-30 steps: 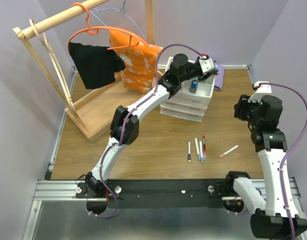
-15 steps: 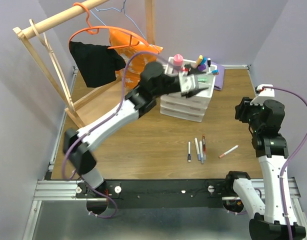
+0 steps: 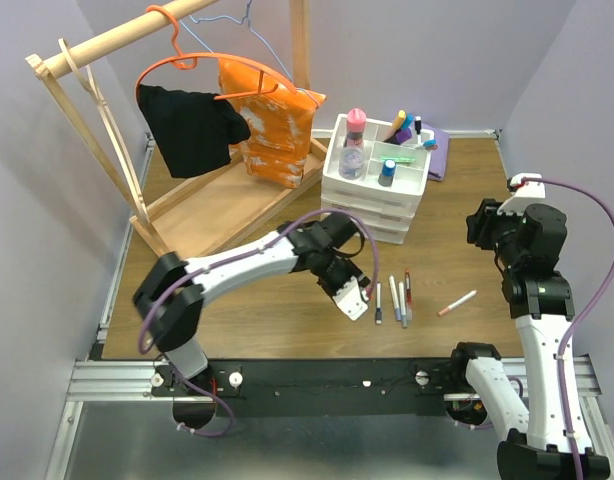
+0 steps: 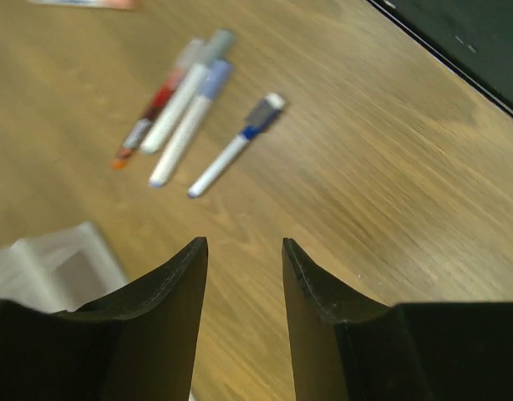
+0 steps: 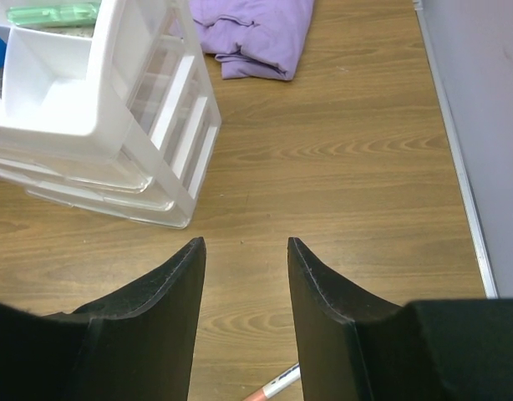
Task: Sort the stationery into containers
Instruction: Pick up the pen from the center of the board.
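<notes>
Pens (image 3: pixel 395 297) lie just beside the left end effector (image 3: pixel 359 303), come down from the organiser (image 3: pixel 372 218), jaws partly apart, empty.

A robotics lab cell: bare lilac walls (image 3: pixel 32 260) enclose a wooden table (image 3: pixel 287 335) edged by aluminium rails (image 3: pixel 117 378)

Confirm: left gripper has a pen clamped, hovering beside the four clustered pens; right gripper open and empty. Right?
No. The left gripper holds nothing: the left wrist view shows its jaws apart over bare table. The rest stands: it hovers beside the four clustered pens, and the right gripper is open and empty.
</notes>
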